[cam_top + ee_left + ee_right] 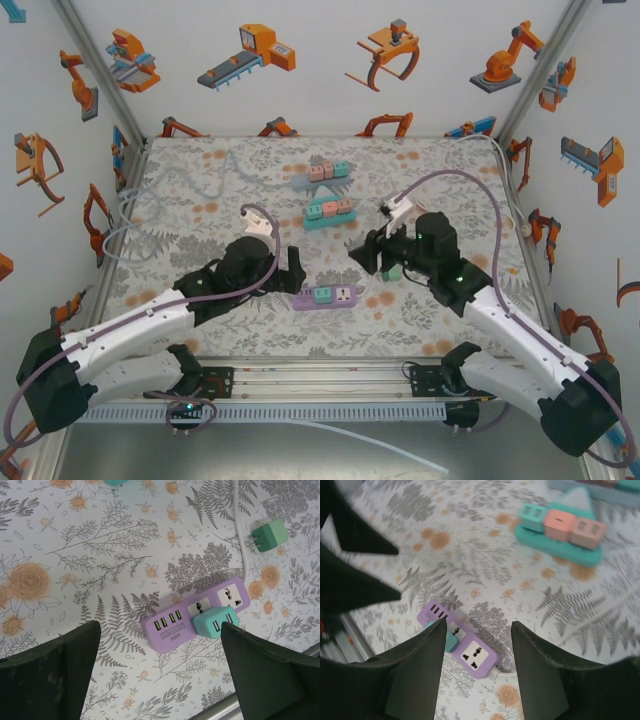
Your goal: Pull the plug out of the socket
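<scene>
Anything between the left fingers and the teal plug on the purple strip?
Nothing visible. The open left fingers frame the teal plug, which is seated in the purple strip, and nothing lies in the gap. The loose green adapter and white cable lie beyond the strip, out of the way.

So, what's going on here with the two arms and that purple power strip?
Both arms are poised over the purple power strip near the table's front edge. The left gripper is wide open above it, and the right gripper is open too, with nothing held. A teal USB adapter sits plugged into the strip, so the pull is not yet done. A green plug lies loose on the floral mat nearby.
</scene>
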`<action>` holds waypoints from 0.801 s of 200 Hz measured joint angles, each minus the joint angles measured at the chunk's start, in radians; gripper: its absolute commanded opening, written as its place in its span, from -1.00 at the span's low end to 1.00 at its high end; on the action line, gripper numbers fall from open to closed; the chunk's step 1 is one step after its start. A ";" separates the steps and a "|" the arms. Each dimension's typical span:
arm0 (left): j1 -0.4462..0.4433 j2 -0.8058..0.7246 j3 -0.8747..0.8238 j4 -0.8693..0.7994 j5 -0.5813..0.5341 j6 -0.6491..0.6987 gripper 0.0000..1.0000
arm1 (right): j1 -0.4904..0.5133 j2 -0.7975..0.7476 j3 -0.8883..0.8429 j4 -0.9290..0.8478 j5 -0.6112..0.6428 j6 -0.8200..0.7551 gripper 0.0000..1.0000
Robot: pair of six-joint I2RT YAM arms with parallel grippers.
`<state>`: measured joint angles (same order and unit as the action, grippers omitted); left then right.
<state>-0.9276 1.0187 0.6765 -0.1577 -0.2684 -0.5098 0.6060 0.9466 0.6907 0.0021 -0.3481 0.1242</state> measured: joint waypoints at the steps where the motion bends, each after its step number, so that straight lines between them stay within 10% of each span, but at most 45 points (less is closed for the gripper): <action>1: 0.000 -0.001 0.000 0.000 -0.001 -0.002 0.94 | 0.004 0.001 0.000 0.001 -0.003 -0.007 0.03; 73: 0.039 -0.071 -0.058 -0.023 -0.023 -0.081 0.94 | 0.198 0.199 0.022 -0.044 -0.229 -0.525 0.06; 160: 0.085 -0.068 -0.083 -0.021 0.034 -0.108 0.84 | 0.217 0.456 0.038 -0.057 -0.252 -0.754 -0.17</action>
<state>-0.8425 0.9512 0.5934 -0.1787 -0.2340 -0.6182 0.8227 1.4025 0.7288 -0.0547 -0.5999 -0.6300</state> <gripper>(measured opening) 0.975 0.448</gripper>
